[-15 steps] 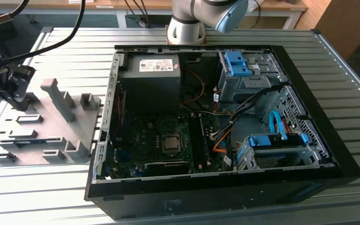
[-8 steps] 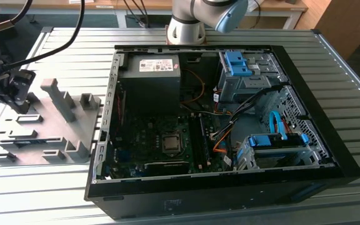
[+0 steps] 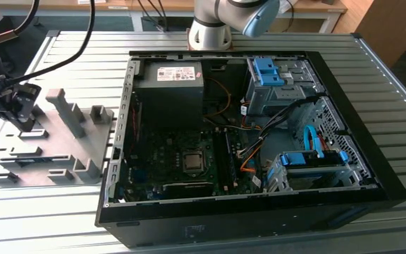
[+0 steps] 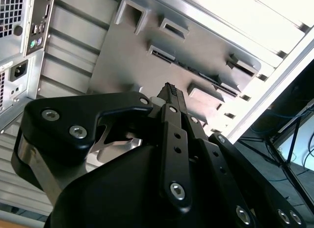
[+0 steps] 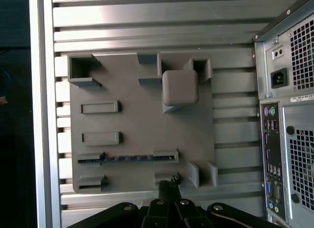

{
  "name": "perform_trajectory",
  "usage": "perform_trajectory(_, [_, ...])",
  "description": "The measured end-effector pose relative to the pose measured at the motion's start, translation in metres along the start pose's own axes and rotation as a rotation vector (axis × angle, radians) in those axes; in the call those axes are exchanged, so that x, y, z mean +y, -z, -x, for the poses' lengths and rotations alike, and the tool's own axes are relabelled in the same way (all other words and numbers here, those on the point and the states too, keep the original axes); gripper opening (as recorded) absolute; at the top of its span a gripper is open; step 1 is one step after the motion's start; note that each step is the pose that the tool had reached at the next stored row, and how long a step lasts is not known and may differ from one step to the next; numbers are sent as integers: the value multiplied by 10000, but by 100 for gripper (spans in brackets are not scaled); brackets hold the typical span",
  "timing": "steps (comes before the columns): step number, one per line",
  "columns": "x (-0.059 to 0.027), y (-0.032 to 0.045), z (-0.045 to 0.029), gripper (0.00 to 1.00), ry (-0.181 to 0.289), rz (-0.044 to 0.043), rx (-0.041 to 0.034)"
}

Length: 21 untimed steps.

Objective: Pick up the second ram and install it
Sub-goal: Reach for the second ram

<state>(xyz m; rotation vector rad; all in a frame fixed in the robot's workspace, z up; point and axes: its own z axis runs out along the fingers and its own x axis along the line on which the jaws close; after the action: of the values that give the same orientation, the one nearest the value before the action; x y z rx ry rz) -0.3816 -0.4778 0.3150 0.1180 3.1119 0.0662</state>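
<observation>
The second ram (image 5: 128, 158) is a thin dark stick standing on edge in two slotted blocks of the grey holder plate (image 5: 137, 120). It also shows as a dark strip (image 4: 201, 74) in the second wrist view and near the plate's front (image 3: 34, 158) in the exterior view. My gripper (image 3: 24, 125) hangs above the plate at the exterior view's left, apart from the stick. In both wrist views the black fingertips (image 5: 168, 186) (image 4: 169, 89) sit pressed together with nothing between them.
An open computer case (image 3: 118, 159) lies to the plate's right, with the motherboard (image 3: 167, 159), orange and blue cables (image 3: 308, 137) and blue drive brackets. Upright grey blocks (image 3: 65, 108) rise from the plate. The case's rear panel (image 5: 284, 115) stands close beside the plate.
</observation>
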Motion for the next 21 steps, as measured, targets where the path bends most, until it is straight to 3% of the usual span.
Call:
perform_trajectory(14, [-12, -185, -52, 10, 1, 0, 0])
perform_trajectory(21, [-23, -306, -125, 10, 0, -1, 11])
